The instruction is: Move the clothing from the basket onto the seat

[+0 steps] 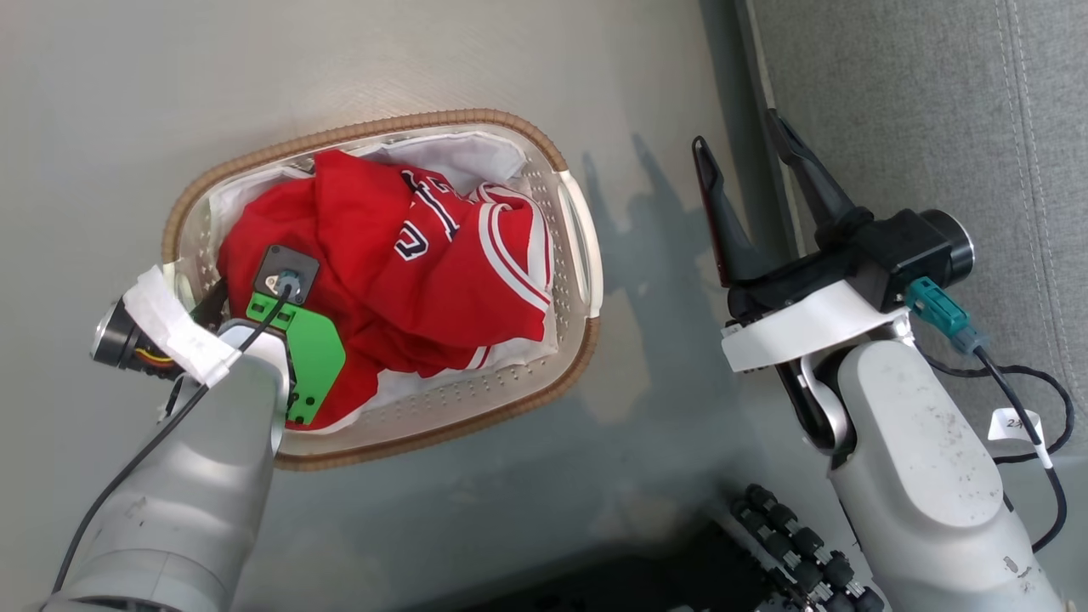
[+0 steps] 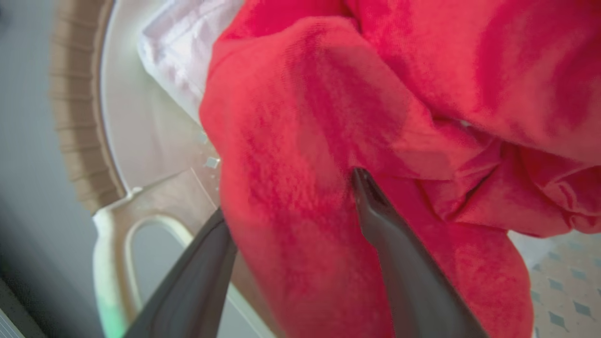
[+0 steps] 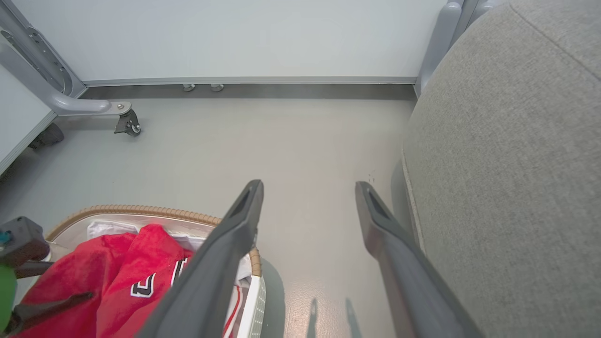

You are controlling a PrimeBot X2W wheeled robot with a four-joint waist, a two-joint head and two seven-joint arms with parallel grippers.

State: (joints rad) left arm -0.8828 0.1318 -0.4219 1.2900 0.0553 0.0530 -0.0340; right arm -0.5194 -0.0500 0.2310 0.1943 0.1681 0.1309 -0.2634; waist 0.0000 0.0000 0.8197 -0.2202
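Note:
The basket (image 1: 382, 127) stands on the grey floor, its white liner showing around a heap of red clothing (image 1: 408, 272) with the lettered jersey on top. My left arm reaches down into the basket's left end. In the left wrist view my left gripper (image 2: 288, 195) is open, its two fingers either side of a fold of the red clothing (image 2: 291, 117), by a basket handle (image 2: 112, 244). My right gripper (image 1: 739, 132) hangs open over bare floor between the basket and the seat (image 1: 918, 102), holding nothing. The right wrist view shows it (image 3: 308, 187) beside the seat (image 3: 507, 164).
A grey frame leg with a caster (image 3: 127, 123) stands at the far left against a pale wall panel. My dark base with its rollers (image 1: 790, 544) sits at the lower edge. A black cable (image 1: 1020, 399) loops off my right wrist over the seat's front.

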